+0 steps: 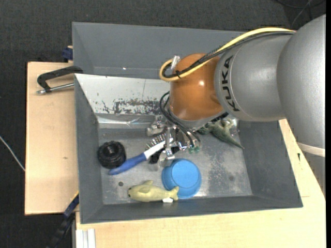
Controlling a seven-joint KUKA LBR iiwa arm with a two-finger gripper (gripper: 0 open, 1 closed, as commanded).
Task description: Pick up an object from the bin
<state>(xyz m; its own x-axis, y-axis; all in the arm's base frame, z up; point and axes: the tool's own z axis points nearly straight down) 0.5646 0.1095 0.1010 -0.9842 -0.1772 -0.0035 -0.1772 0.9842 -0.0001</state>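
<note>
Pincer (168, 144) hangs low near centre of bin (85, 149), over the white end of a blue-handled tool (129, 163) that runs toward 8 o'clock; grip state can't be told. Blue round cup (182, 179) sits just beside at 5 o'clock, black cap (111, 154) at 9.

in the bin (227, 172), the knob (111, 154) lies at left, the brush (128, 164) just right of it, the cup (181, 179) further right; the toy fish (149, 192) lies before them, perhaps touching the cup.
</note>
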